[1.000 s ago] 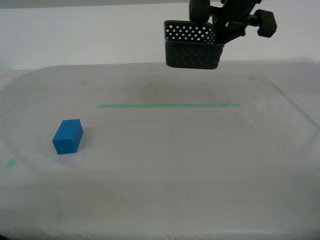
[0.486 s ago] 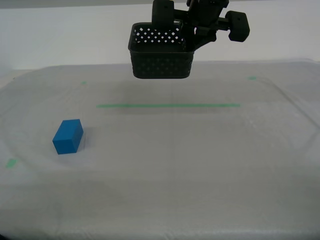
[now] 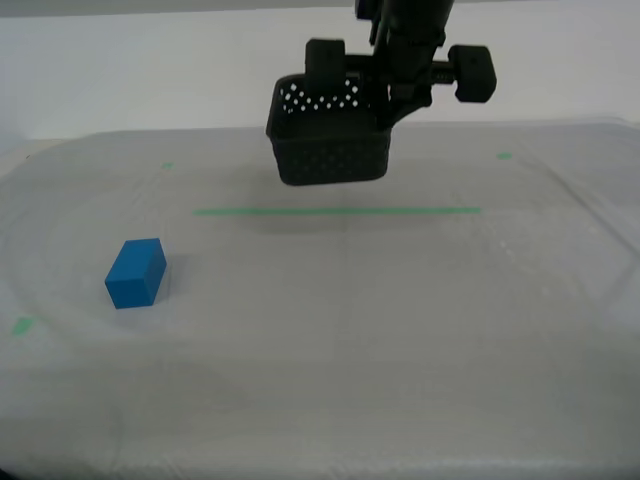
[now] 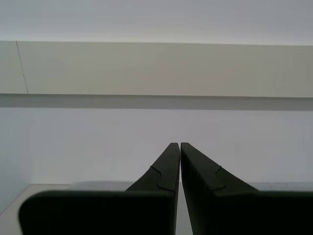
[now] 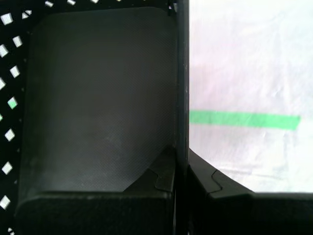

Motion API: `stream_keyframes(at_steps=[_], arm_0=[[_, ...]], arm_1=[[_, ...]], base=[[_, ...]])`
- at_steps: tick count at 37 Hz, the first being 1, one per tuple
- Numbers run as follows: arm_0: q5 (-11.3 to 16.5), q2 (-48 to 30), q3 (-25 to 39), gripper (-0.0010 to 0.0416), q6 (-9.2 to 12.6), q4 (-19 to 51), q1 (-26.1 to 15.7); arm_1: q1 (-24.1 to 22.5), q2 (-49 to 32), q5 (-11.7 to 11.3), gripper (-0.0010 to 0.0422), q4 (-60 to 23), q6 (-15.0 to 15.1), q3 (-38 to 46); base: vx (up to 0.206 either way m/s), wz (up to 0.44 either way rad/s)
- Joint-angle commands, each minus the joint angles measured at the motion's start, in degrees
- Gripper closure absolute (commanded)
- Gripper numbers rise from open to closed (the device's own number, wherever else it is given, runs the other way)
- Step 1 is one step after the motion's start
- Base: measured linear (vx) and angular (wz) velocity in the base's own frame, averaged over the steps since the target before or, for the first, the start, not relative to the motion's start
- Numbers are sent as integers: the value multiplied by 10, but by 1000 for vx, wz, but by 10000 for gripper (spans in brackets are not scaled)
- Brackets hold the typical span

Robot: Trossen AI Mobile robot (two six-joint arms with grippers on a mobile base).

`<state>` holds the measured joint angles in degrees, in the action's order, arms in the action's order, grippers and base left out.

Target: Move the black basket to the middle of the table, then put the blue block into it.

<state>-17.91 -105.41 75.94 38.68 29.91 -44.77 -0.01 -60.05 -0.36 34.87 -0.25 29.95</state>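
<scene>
Black basket point(image 3: 330, 140): up in the air above the table's point(image 3: 400, 330) far half, over the green tape line point(image 3: 337, 211).
My first gripper point(image 5: 182, 166): pinching the basket's wall, one finger inside, one outside.
My second gripper point(image 4: 180, 147): pressed together, holding nothing.
Blue block point(image 3: 136, 272): on the table toward the exterior view's left, well apart from the basket.

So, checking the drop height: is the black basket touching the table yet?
Apart. In the exterior view the black basket hangs from my first gripper, clear of the table.
</scene>
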Motion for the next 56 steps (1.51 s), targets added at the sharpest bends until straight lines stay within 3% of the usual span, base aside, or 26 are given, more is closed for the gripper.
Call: stream_keyframes(at_steps=[1,15,26,33,37,50,56], arm_0=[[-4,-30,0,406,3,-8,-5],[-2,-109,0,406,-1,-67,-2],[0,-131,0,406,-16,-79,32],[43,-131,0,406,-20,-96,51],[46,-131,0,406,-27,-107,51],[46,-131,0,406,-26,-114,51],[46,-131,0,404,-13,-106,52]], arm_1=[[0,0,0,412,3,1,0],[0,0,0,412,3,1,0],[0,0,0,412,3,1,0],[0,0,0,412,3,1,0],[0,0,0,412,3,1,0],[0,0,0,412,3,1,0],[0,0,0,412,3,1,0]], base=[[0,0],[0,0],[0,0],[0,0],[0,0],[0,0],[0,0]])
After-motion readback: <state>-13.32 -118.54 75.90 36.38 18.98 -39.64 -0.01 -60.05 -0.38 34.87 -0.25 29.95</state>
